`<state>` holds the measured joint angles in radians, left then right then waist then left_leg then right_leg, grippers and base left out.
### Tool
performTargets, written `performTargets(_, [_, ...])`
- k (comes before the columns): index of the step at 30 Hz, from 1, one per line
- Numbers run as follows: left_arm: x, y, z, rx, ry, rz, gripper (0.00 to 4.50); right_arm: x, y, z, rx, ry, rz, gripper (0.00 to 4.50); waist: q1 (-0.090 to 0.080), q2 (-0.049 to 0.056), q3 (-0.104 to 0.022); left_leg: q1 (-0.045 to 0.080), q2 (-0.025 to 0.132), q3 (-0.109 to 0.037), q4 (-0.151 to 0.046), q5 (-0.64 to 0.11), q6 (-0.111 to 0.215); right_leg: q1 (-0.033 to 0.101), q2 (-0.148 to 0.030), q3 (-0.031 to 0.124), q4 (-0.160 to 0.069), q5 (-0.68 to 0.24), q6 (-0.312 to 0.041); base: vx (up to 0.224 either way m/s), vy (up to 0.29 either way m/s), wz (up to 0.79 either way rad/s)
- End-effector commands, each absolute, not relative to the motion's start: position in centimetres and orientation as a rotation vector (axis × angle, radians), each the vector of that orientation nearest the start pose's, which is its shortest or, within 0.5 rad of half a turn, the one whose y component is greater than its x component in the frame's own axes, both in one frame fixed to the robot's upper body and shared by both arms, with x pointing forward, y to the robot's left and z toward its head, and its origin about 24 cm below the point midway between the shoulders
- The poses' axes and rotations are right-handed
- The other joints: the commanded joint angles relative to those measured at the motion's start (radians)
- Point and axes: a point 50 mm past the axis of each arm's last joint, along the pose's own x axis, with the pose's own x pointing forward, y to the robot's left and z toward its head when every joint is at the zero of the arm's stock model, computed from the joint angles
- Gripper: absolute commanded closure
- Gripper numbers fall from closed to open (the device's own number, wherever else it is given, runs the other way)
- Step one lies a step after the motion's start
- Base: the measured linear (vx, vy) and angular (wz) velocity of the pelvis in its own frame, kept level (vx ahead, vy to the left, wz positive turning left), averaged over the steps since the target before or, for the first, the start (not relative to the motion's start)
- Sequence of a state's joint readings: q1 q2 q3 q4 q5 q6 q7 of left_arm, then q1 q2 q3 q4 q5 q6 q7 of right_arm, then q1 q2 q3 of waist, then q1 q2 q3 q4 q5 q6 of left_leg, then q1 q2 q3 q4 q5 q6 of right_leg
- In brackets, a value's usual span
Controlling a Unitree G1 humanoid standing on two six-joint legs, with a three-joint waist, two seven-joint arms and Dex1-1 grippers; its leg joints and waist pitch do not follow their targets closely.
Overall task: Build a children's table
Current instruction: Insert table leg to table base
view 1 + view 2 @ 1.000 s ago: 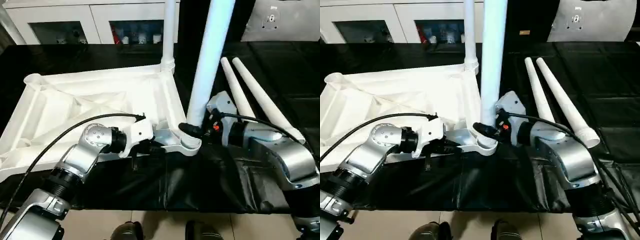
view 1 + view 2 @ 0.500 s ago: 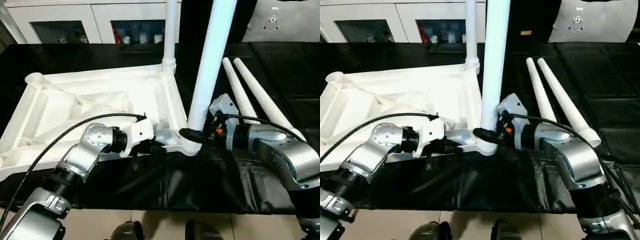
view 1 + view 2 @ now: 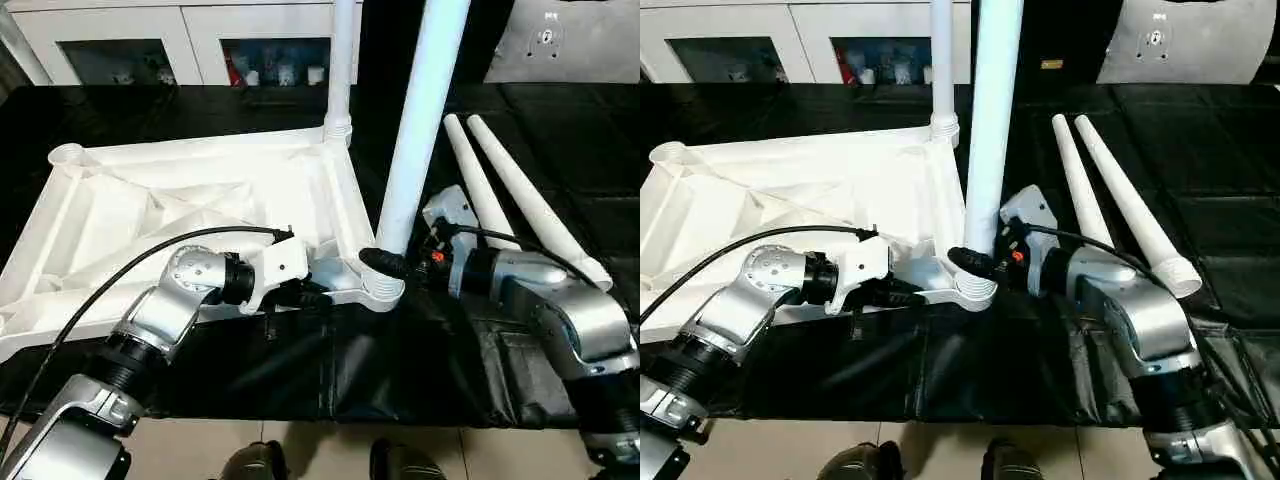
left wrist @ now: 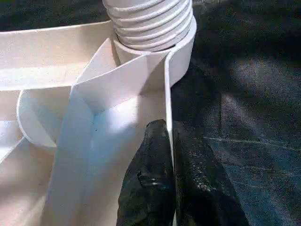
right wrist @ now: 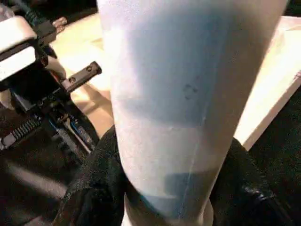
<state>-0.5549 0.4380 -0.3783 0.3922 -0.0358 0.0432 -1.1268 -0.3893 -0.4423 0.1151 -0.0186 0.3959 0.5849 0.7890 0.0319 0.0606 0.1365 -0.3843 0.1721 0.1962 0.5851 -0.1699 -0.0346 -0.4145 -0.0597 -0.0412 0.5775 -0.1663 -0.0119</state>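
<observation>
While the children's table lies upside down on the black-covered work table, ribs up, with one leg already standing in its far corner and two spare legs lying close together to my right, I judge the job is seating the second leg in the near corner socket. My left gripper is pinched tight on the top's thin edge wall beside that socket, so I should hold the top still. My right gripper wraps the leg's base, which I should keep upright as its threads turn in.

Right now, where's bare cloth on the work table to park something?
Free: the black cloth right of the two loose legs, and the strip behind the tabletop. Crowded: the near corner socket, where both grippers work.
</observation>
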Motion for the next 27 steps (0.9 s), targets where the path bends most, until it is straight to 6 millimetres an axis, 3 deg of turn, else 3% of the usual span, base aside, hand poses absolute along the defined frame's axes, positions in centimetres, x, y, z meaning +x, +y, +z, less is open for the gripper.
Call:
performTargets(1, [31.0, 12.6, 7.4, 0.558, 0.283, -1.335, 4.50, 28.8, -15.1, 7.9, 0.014, 0.391, 0.928, 2.59, -0.002, 0.003, -0.055, 0.032, 0.054, -0.038, -0.086, -0.365, 0.002, 0.025, -0.083, 0.046, -0.092, -0.503, -0.149, 0.000, 0.000, 0.00])
performTargets(2, [31.0, 12.6, 7.4, 0.558, 0.283, -1.334, 4.50, 28.6, -15.3, 7.5, 0.029, 0.393, 0.909, 2.59, -0.001, 0.006, -0.055, 0.032, 0.054, -0.037, -0.087, -0.369, 0.002, 0.025, -0.083, 0.046, -0.091, -0.491, -0.157, 0.000, 0.000, 0.00])
performTargets(4, [31.0, 12.6, 7.4, 0.558, 0.283, -1.334, 4.50, 28.6, -15.3, 7.4, 0.029, 0.393, 0.908, 2.59, -0.001, 0.001, -0.055, 0.032, 0.054, -0.036, -0.087, -0.375, 0.001, 0.026, -0.084, 0.046, -0.093, -0.494, -0.159, 0.000, 0.000, 0.00])
performTargets(6, [31.1, 12.7, 7.5, 0.551, 0.284, -1.332, 4.50, 27.9, -15.7, 5.7, 0.072, 0.390, 0.849, 2.59, 0.001, 0.014, -0.052, 0.035, 0.055, -0.038, -0.088, -0.394, -0.004, 0.022, -0.085, 0.045, -0.096, -0.511, -0.156, 0.000, 0.000, 0.00])
performTargets(9, [31.1, 12.8, 7.5, 0.549, 0.285, -1.330, 4.50, 27.3, -15.9, 4.8, 0.103, 0.373, 0.806, 2.60, -0.001, 0.010, -0.050, 0.034, 0.054, -0.039, -0.092, -0.418, -0.007, 0.023, -0.085, 0.044, -0.100, -0.542, -0.143, 0.000, 0.000, 0.00])
performTargets(14, [31.1, 12.8, 7.4, 0.546, 0.288, -1.330, 4.50, 26.4, -16.0, 4.3, 0.063, 0.350, 0.798, 2.60, 0.000, 0.018, -0.046, 0.039, 0.054, -0.039, -0.095, -0.429, -0.006, 0.015, -0.084, 0.045, -0.110, -0.597, -0.117, 0.000, 0.000, 0.00])
performTargets(15, [31.0, 12.8, 7.4, 0.545, 0.290, -1.330, 4.50, 26.1, -16.0, 4.2, 0.024, 0.347, 0.807, 2.60, 0.001, 0.014, -0.047, 0.041, 0.055, -0.039, -0.095, -0.431, -0.008, 0.014, -0.084, 0.045, -0.110, -0.593, -0.110, 0.000, 0.000, 0.00])
performTargets(17, [31.0, 12.7, 7.3, 0.545, 0.291, -1.333, 4.50, 25.8, -16.0, 4.1, -0.047, 0.351, 0.834, 2.60, -0.003, 0.006, -0.045, 0.032, 0.053, -0.041, -0.099, -0.425, -0.003, 0.020, -0.084, 0.044, -0.108, -0.592, -0.108, 0.000, 0.000, 0.00])
performTargets(20, [30.9, 12.7, 7.3, 0.546, 0.291, -1.335, 4.50, 25.7, -15.9, 4.0, -0.112, 0.360, 0.862, 2.60, -0.003, 0.007, -0.043, 0.036, 0.052, -0.041, -0.096, -0.427, 0.003, 0.015, -0.086, 0.046, -0.112, -0.644, -0.093, 0.000, 0.000, 0.00])
performTargets(21, [30.8, 12.6, 7.2, 0.546, 0.290, -1.335, 4.50, 25.3, -15.7, 3.7, -0.199, 0.380, 0.926, 2.60, -0.005, -0.004, -0.041, 0.034, 0.052, -0.042, -0.096, -0.424, 0.006, 0.015, -0.087, 0.045, -0.112, -0.669, -0.082, 0.000, 0.000, 0.00])
performTargets(24, [30.6, 12.6, 7.1, 0.541, 0.289, -1.332, 4.50, 25.0, -15.6, 3.6, -0.212, 0.384, 0.955, 2.60, -0.008, -0.005, -0.037, 0.036, 0.051, -0.044, -0.096, -0.445, 0.009, 0.008, -0.089, 0.045, -0.121, -0.743, -0.058, 0.000, 0.000, 0.00])
performTargets(25, [30.6, 12.6, 7.1, 0.541, 0.289, -1.332, 4.50, 25.0, -15.6, 3.6, -0.212, 0.384, 0.955, 2.60, -0.009, -0.012, -0.037, 0.037, 0.051, -0.044, -0.096, -0.449, 0.009, 0.007, -0.089, 0.044, -0.124, -0.754, -0.053, 0.000, 0.000, 0.00])
performTargets(27, [30.5, 12.7, 7.0, 0.542, 0.291, -1.331, 4.50, 25.2, -15.4, 3.6, -0.225, 0.385, 0.971, 2.60, -0.012, -0.010, -0.037, 0.037, 0.053, -0.048, -0.100, -0.462, 0.006, 0.007, -0.087, 0.042, -0.123, -0.742, -0.050, 0.000, 0.000, 0.00])
